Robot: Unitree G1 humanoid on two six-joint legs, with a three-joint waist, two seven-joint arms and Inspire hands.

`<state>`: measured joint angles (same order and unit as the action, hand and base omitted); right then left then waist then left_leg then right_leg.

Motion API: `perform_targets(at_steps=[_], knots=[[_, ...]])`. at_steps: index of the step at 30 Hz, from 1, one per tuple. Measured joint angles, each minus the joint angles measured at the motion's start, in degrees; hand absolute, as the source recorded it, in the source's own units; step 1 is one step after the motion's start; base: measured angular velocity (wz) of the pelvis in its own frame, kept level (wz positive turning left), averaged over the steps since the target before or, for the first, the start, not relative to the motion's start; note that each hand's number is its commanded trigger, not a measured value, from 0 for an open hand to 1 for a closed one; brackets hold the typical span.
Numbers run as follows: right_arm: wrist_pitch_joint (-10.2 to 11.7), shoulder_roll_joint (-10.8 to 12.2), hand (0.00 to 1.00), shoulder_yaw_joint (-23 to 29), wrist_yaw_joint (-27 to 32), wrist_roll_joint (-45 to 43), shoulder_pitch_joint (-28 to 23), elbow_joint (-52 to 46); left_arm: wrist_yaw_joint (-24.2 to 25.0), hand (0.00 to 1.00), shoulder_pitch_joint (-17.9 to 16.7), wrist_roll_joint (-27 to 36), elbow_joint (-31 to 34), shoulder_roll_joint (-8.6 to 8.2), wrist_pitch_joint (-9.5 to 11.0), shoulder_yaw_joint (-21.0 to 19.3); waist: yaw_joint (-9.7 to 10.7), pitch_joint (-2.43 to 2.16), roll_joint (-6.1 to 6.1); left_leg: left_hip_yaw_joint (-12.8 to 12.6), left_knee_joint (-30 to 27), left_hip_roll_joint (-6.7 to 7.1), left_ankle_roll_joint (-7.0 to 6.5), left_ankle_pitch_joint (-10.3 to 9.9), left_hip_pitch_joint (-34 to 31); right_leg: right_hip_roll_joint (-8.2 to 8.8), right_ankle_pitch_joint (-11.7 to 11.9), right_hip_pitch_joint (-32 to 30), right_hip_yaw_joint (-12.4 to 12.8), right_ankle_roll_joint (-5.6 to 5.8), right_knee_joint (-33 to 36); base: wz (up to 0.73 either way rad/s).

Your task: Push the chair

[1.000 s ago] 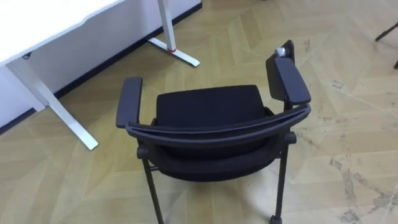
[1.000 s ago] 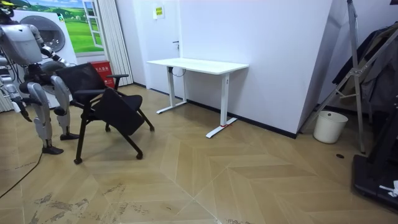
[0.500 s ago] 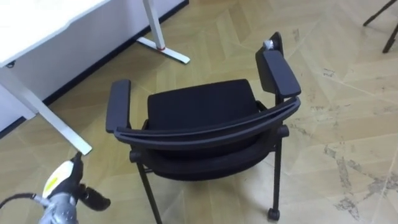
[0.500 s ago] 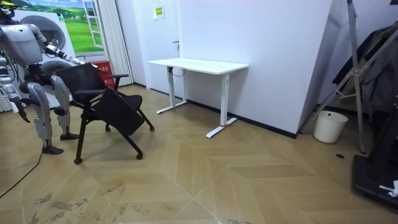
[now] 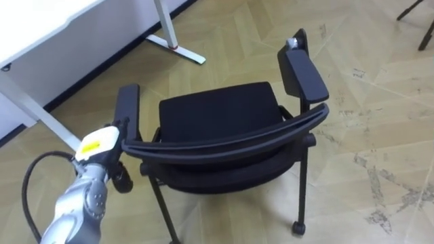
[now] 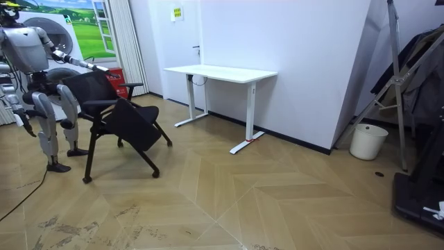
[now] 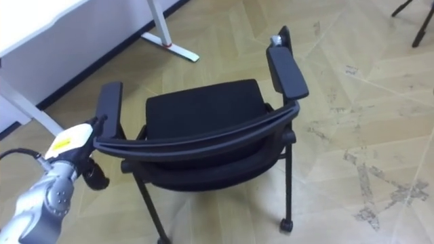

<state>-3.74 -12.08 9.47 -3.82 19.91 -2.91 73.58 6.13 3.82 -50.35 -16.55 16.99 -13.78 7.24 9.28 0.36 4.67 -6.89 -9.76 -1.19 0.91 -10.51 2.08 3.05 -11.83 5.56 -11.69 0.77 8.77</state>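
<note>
One black chair point(image 5: 220, 112) stands on the wooden floor point(image 5: 380, 102) right before the robot, its curved backrest nearest the camera and its seat facing away towards a white desk point(image 5: 41, 27). Both armrests run forward from the ends of the backrest, and the right one is set wider. A small castor point(image 5: 298, 229) shows under the rear right leg.

The left hand point(image 5: 100, 150) reaches in from the lower left and sits at the left end of the backrest, just behind the rear tip of the left armrest. Its back faces up and carries a yellow patch. Its fingers point at the frame where backrest and armrest meet, and whether they are curled round it or only lie against it cannot be told.

In the room view the robot stands upright behind the chair at the room view's left. The right hand point(image 6: 28, 125) hangs low at its side, too small to read. A pale bin point(image 6: 368, 141) stands by the wall, well apart.
</note>
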Motion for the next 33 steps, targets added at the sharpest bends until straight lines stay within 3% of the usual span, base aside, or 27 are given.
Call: perform_targets(at_steps=[9,21,25,30,33], knots=[[0.0,0.0,0.0,-1.4,0.0,1.1,-0.6,0.5,6.5,0.0,0.0,-3.4,4.7,0.03,-2.4,0.4,0.0,0.02,0.07,1.4,0.0,0.13,0.0,0.0,-0.5,-0.01,0.0,0.2,-0.4,-0.01,-0.1,0.08],[0.0,0.2,0.0,-1.5,0.2,2.3,-0.9,0.6,12.6,0.0,0.0,-4.6,10.6,1.76,-4.2,0.3,-0.1,0.19,-0.16,1.7,-0.7,0.17,0.0,0.0,-1.6,0.0,0.0,-0.4,-0.1,-0.01,0.0,0.01],[0.2,0.2,0.0,-1.5,1.4,2.2,-0.4,2.7,13.7,0.0,0.2,-8.9,14.8,1.76,-3.6,0.4,0.0,0.24,-0.05,2.4,-1.0,0.22,0.0,0.0,-1.7,-0.04,0.0,-0.1,-0.1,-0.01,-0.1,0.08],[1.1,0.2,0.0,-1.7,2.1,2.3,0.2,2.8,13.7,0.0,0.7,-9.0,16.9,1.76,-2.1,0.7,0.1,0.79,0.98,2.3,-1.1,0.22,0.0,0.0,-1.4,-0.05,0.0,0.0,0.0,-0.01,-0.1,-0.02],[1.2,0.1,0.0,-1.6,2.5,2.3,0.2,3.2,13.7,0.0,0.7,-9.0,17.9,1.77,-2.0,1.2,0.0,0.74,1.25,2.2,-1.2,0.21,0.0,0.0,-1.5,-0.05,0.0,-0.4,0.0,-0.02,-0.1,0.0]])
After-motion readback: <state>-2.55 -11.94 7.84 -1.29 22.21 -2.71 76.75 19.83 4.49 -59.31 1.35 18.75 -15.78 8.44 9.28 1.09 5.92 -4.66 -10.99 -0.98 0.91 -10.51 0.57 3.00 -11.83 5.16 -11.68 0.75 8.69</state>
